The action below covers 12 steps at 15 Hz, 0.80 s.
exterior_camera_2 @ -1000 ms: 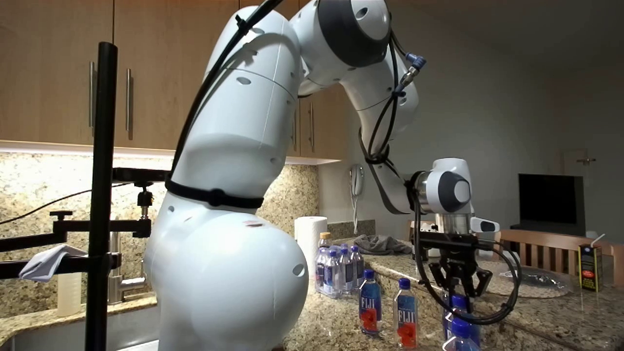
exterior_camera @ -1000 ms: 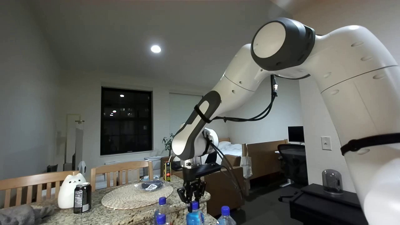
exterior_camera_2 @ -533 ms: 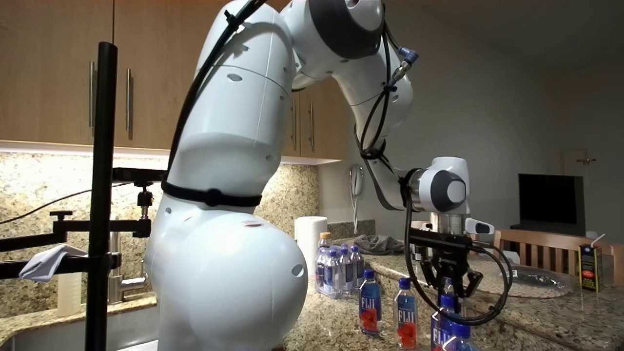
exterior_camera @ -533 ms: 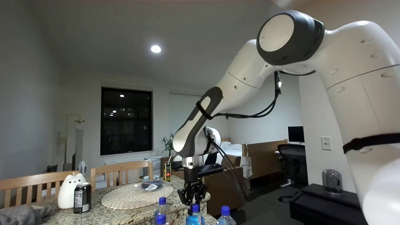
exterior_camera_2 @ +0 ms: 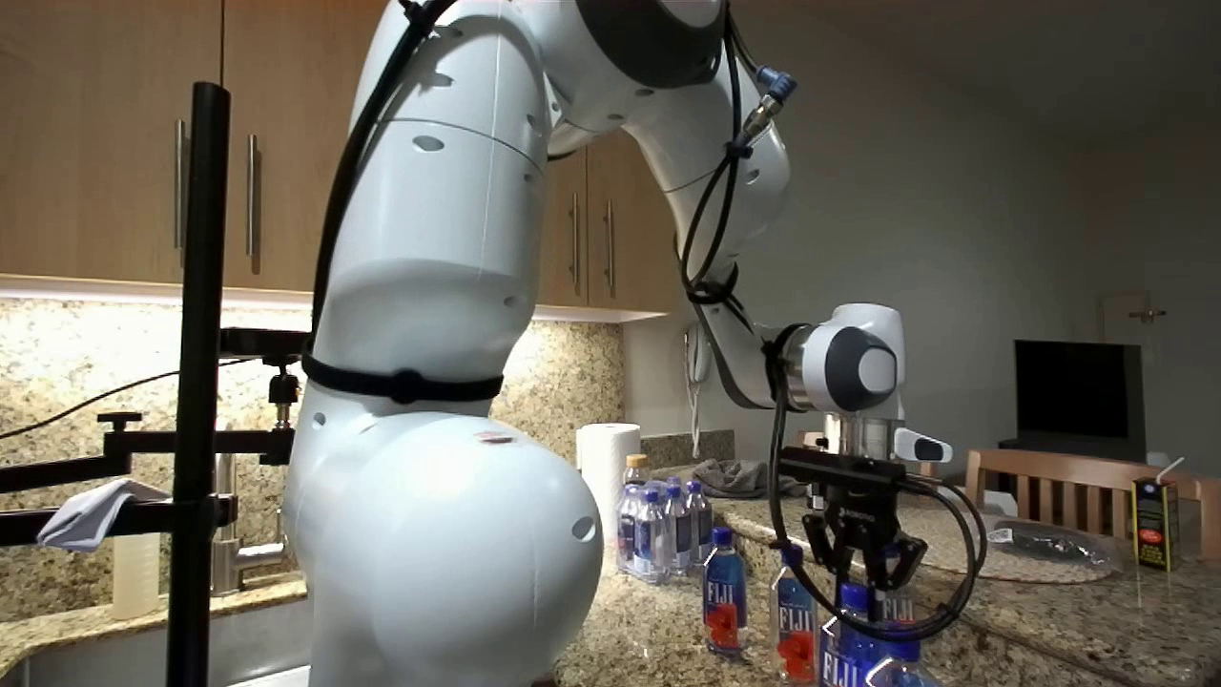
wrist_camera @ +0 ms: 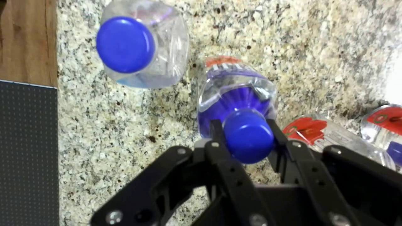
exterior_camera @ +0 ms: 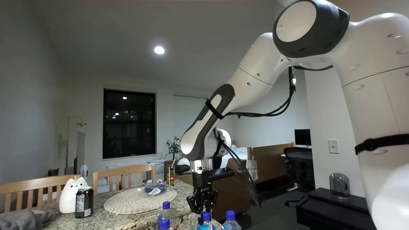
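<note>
Blue-capped bottle (wrist_camera: 241, 102) is just right of centre in your wrist view, held — your gripper (wrist_camera: 246, 130) stands narrow, pinching it from both sides at the cap end. Another bottle (wrist_camera: 143, 47) upper left, apart; red-labelled bottles (wrist_camera: 342, 139) lower right. Speckled counter (wrist_camera: 110, 131) below — dark dotted surface (wrist_camera: 28, 157) lower left.

Granite surface (exterior_camera_2: 639, 625), speckled beige and gray, in two levels. Lower level: two bottles (exterior_camera_2: 723, 592) with red flowers upright, apart; bottle pack (exterior_camera_2: 658, 534) near them; yellow-capped bottle (exterior_camera_2: 636, 464) behind pack, base hidden; white roll (exterior_camera_2: 605, 468) on end just beside pack. Another bottle (wrist_camera: 169, 47) upright near surface edge in wrist view. Raised level (exterior_camera_2: 1135, 611): woven mat (exterior_camera: 124, 205) flat; carton (exterior_camera: 171, 175) upright near mat; black can (exterior_camera: 84, 203) just beside white cat figure (exterior_camera: 66, 199), both well apart from carton; crumpled gray cloth (exterior_camera: 19, 220) near can.
</note>
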Tool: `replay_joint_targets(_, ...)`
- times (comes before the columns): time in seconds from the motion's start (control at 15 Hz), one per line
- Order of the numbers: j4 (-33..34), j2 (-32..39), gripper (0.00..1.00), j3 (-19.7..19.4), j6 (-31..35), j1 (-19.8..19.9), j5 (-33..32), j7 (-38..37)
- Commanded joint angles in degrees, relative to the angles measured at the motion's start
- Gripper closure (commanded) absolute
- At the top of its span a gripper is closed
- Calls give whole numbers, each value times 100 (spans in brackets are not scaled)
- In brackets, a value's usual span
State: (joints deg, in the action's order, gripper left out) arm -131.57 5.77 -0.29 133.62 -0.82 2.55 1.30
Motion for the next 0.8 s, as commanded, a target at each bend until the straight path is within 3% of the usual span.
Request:
replay_joint_targets(0.0, -360, -398, 86, 23, -67, 22, -49, 19)
replay_joint_targets(0.73, -624, -649, 86, -20, -78, 33, -263, -167)
